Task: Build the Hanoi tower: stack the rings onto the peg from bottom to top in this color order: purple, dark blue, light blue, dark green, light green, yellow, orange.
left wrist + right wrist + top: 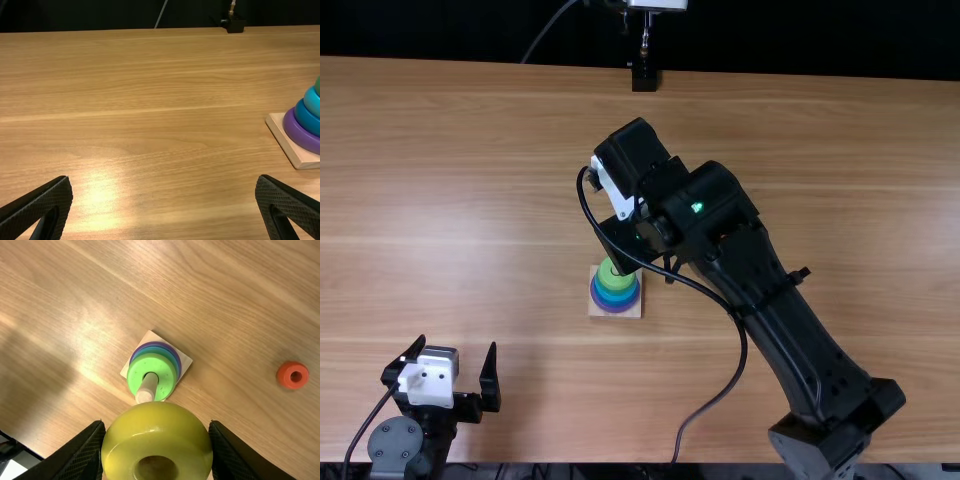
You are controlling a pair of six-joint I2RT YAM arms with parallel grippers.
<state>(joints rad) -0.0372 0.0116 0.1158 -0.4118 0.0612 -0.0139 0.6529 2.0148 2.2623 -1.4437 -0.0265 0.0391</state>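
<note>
The right arm (785, 300) reaches up over the middle of the worktop (440, 200), its gripper (632, 246) angled in beside the ring stack. In the right wrist view that gripper (156, 445) holds the yellow ring (157, 432) between its two fingers, one pressed to either side, with the ring's hole facing the camera. The ring is near the peg (148, 387) — whether the two touch, I cannot tell.

The peg stands up out of the light green ring (162, 368), the topmost one on the stack. Lower down, the left wrist view gives the purple ring (298, 132) at the bottom, then the dark blue ring (306, 119), then the light blue ring (312, 102), with a bit of green just above. All of them sit on the square wooden base (287, 142), which lies flat on the worktop.

The orange ring (292, 375) lies on the worktop in the right wrist view, well apart from the stack, its hole facing up.

The left gripper (456, 345) is at the near left of the worktop, well apart from the stack. Its fingers are spread wide — bare wood shows between them in the left wrist view.

At the far edge of the worktop there is a small black mount (645, 76), with a thin cable (548, 27) running near it
</note>
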